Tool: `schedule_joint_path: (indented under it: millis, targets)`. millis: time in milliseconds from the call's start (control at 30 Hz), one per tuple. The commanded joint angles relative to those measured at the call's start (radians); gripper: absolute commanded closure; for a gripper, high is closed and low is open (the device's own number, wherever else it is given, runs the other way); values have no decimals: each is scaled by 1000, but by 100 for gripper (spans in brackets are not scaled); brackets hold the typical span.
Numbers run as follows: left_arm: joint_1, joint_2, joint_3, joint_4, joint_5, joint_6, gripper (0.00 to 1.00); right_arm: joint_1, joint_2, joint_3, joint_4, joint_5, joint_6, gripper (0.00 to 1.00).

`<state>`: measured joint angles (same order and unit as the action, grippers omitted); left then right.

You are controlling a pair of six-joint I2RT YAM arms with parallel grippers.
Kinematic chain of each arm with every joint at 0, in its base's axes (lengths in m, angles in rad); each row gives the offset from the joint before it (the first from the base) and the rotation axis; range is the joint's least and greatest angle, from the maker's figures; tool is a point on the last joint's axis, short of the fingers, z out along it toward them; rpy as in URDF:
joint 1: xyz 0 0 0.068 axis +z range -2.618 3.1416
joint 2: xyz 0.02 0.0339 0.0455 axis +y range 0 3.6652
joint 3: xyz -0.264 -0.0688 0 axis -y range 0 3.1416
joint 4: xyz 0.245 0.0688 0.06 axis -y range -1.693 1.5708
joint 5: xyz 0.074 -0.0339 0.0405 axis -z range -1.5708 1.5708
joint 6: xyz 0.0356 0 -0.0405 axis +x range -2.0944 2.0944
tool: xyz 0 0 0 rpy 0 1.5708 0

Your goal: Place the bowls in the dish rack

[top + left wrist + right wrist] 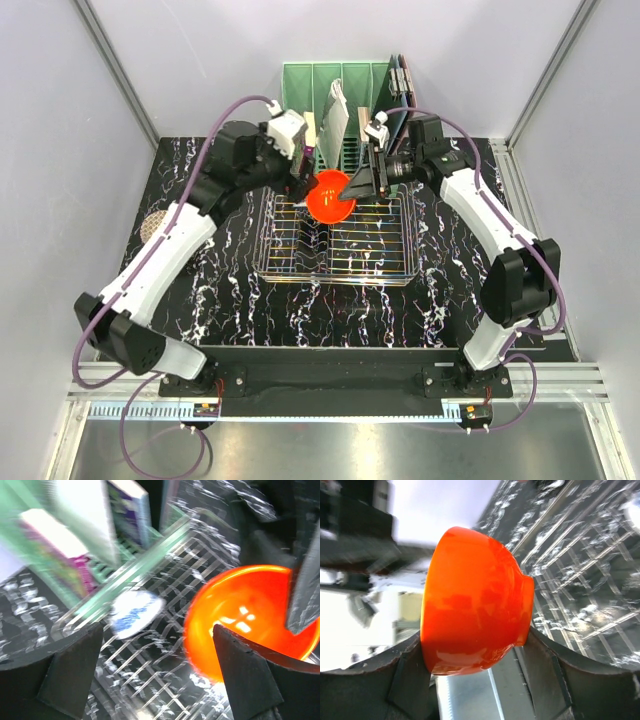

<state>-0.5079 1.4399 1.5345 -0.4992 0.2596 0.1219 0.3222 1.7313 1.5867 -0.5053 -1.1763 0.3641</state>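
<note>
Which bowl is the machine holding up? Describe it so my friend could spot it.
Find the chrome wire dish rack in the middle of the black marbled table. Above its far edge, the right pincer grips the orange bowl: plain, glossy orange-red, unlike the patterned white-and-blue bowl near the rack.

The top view is lit brightly and evenly from above. The white walls (200,60) are rendered pale and flat, the dark table (235,295) is kept in sharp focus, and small glints are caught on the rack (335,262) wires. A hazy sheen is thrown off the metal strip (320,450) at the bottom edge. The left wrist view is smeared throughout by motion blur: the wires and background are drawn into streaks, and the bowl (245,625) is overexposed, with white highlights burned into its inside. In the right wrist view the bowl is shown fairly sharp, with soft reflections on its glaze. The background at left is blown out to white, and the rack behind is blurred.
</note>
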Motion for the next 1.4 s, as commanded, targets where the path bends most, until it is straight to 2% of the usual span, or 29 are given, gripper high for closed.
schedule_joint_path:
  millis: [0, 67, 133, 233, 267, 333, 367, 467, 667, 833, 1100, 1367]
  targets:
    - [60, -91, 27, 48, -144, -14, 2, -6, -22, 116, -151, 185, -158, 100]
    - [109, -121, 18, 44, -210, -21, 1, 3, -18, 146, -229, 269, -201, 100]
    - [172, -144, 6, 22, -252, -16, 1, 31, -12, 206, -289, 424, -281, 100]
    - [273, -185, -48, -2, -237, -4, 1, 93, 2, 286, -402, 630, -397, 100]
    - [296, -200, -97, -2, -241, 4, 1, 115, 13, 327, -424, 752, -460, 100]
    - [363, -239, -146, -9, -235, 16, 1, 187, 31, 364, -470, 861, -531, 100]
    - [387, -254, -198, -10, -229, 24, 1, 213, 45, 386, -473, 976, -591, 100]
    - [468, -308, -295, -10, -200, 39, 1, 281, 76, 418, -480, 1148, -692, 100]
    - [592, -401, -433, -13, -161, 71, 1, 373, 122, 426, -469, 1383, -865, 100]
    - [706, -435, -510, -13, -132, 85, 1, 460, 103, 332, -406, 1488, -988, 100]
    - [907, -395, -531, -27, -83, 58, 1, 610, 109, 193, -305, 1592, -1079, 100]
    - [1040, -368, -554, -24, 27, 64, 1, 652, 171, 162, -233, 1627, -1114, 100]
